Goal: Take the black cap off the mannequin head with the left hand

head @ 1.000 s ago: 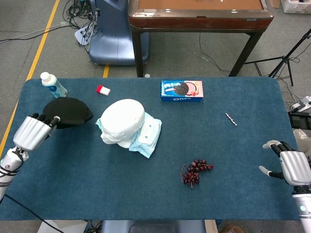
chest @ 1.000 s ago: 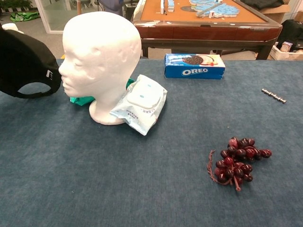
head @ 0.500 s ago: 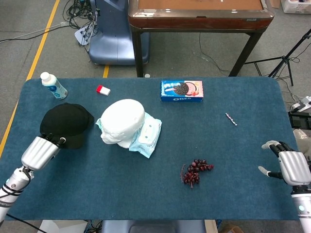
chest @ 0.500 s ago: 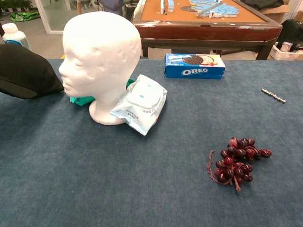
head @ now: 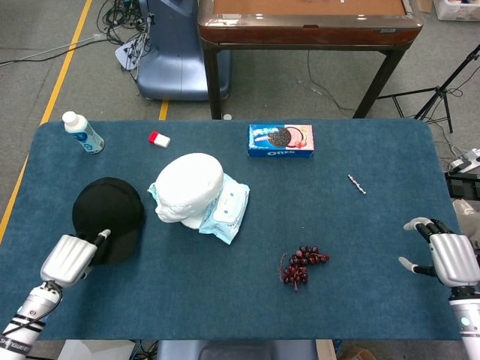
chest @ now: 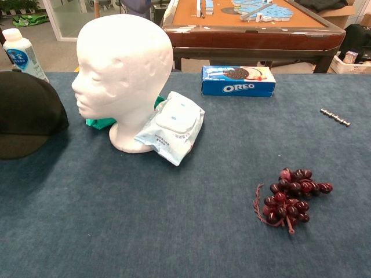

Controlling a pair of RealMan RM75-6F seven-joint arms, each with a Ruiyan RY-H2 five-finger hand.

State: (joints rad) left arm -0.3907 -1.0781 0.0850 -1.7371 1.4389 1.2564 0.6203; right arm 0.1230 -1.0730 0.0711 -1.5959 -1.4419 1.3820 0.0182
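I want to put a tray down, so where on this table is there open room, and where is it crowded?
Bare cloth lies between the Oreo box, the grapes and the right hand, apart from the small metal rod. The left is crowded: black cap, mannequin head, wipes pack.

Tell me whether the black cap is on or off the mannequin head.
Off. The black cap is in the air above the table beside the bare white mannequin head, with the left hand at its brim.

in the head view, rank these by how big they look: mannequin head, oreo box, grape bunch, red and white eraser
1. mannequin head, clearly largest.
2. oreo box.
3. grape bunch, somewhat smaller than the box, though its loose outline makes this less sure.
4. red and white eraser, plainly smallest.
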